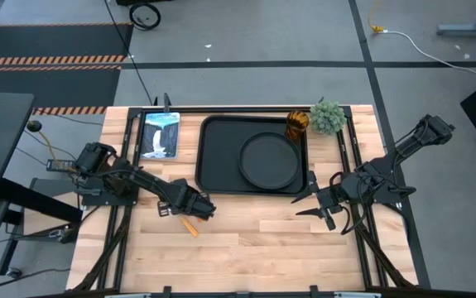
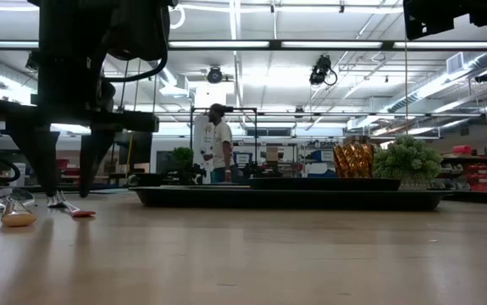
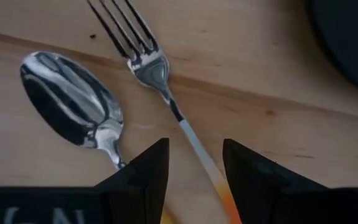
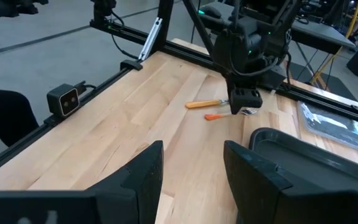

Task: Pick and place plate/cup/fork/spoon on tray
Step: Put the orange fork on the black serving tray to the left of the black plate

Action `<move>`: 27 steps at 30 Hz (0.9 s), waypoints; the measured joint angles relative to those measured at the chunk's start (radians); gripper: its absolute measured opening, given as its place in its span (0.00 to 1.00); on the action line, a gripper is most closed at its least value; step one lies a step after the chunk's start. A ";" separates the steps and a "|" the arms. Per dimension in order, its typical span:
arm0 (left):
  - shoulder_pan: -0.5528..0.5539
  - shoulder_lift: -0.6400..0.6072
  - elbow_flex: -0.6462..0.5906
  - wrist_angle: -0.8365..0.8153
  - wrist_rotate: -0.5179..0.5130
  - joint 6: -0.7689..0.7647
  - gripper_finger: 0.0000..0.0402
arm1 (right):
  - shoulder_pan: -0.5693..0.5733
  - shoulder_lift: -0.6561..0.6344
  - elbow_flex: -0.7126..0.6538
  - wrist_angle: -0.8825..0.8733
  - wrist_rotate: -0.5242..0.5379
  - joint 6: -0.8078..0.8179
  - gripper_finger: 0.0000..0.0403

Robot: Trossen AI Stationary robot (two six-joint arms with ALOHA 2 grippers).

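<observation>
- Your left gripper point(image 3: 194, 180) hangs low over the fork point(image 3: 160, 93) with its jaws parted a little and holding nothing; the fork's thin shank runs up the gap between the two dark fingers point(image 3: 144, 177).
- Expect the fork to be light and rigid, and slippery on its polished metal head. It lies flat on the wood, so you get little height to close on. Judging from the left wrist view, the best hold is across the orange handle, just behind where the metal shank ends, rather than on the tines.
- The fork has four slim tines, a small silver head, a narrow neck, and a handle that turns orange toward your fingers.
- The spoon point(image 3: 73, 102) lies just beside it, bowl up, oval and mirror-bright, with its handle converging toward the same gap. Watch that you do not catch both at once.
- Both pieces sit on the bare table point(image 1: 246, 240), near its left edge and just off the tray's point(image 1: 213, 153) front left corner.
- The plate point(image 1: 269, 161) already lies in the tray's right half, matte black with a raised rim, and the cup point(image 1: 296, 124) stands in the tray's far right corner, amber and translucent.
- Your right gripper point(image 1: 320, 199) waits beside the tray's right edge, fingers apart and empty.
</observation>
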 joint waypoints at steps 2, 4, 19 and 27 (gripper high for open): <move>0.000 0.000 0.000 -0.004 0.016 0.005 0.40 | 0.000 0.000 0.000 0.000 0.000 0.000 0.44; 0.000 0.000 0.000 -0.011 0.025 0.005 0.40 | 0.000 0.000 0.000 0.001 0.000 0.000 0.44; 0.009 0.006 0.000 -0.021 0.016 -0.015 0.40 | 0.000 0.000 0.000 0.002 -0.008 0.007 0.44; 0.031 0.018 -0.001 -0.018 0.014 0.006 0.40 | 0.000 0.000 0.000 0.002 -0.020 0.017 0.44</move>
